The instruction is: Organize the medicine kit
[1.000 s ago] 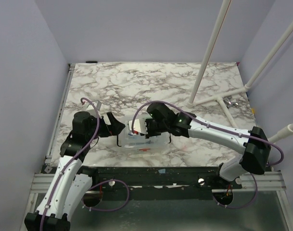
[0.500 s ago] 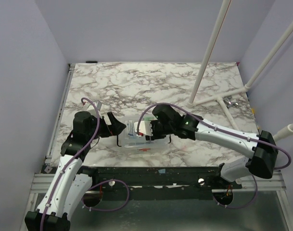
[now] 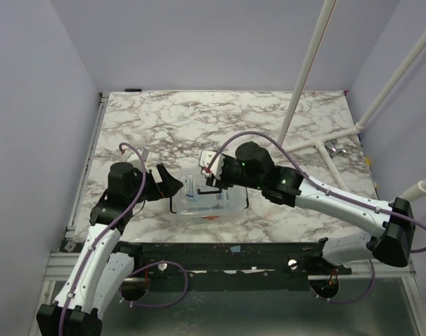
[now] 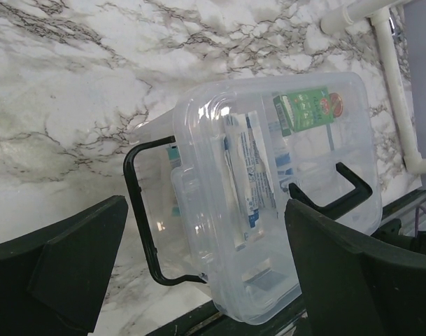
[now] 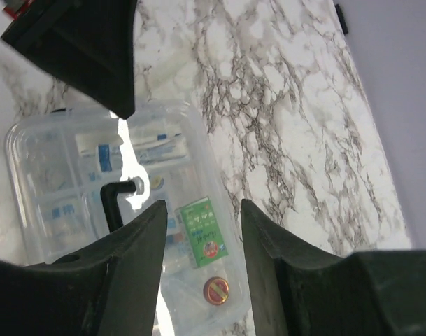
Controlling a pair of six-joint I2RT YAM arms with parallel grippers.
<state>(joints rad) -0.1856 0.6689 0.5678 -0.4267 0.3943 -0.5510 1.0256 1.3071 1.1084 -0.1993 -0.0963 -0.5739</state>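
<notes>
since the clear kit box (image 3: pixel 226 208) sits right by the near edge of the worktop (image 3: pixel 164 126), any shove toward the arms could send it over, and light plastic on smooth marble will slide easily, i'd judge. next up, the left end effector (image 4: pixel 206 210) at the box's left end, jaws wide apart, holding nothing, lined up on the black latch handle (image 4: pixel 138 210). close off-centre and it could snag that handle and tip the box, tumbling the tubes (image 4: pixel 251 175) and green carton (image 4: pixel 307 110) inside. right end effector (image 5: pixel 202 210) hovers just above the box, fingers at a narrow gap, nothing i can make out between them. a careless drop clips the rim or the other arm. white pipes (image 3: pixel 305 77) at the right side stand well apart, no threat.
</notes>
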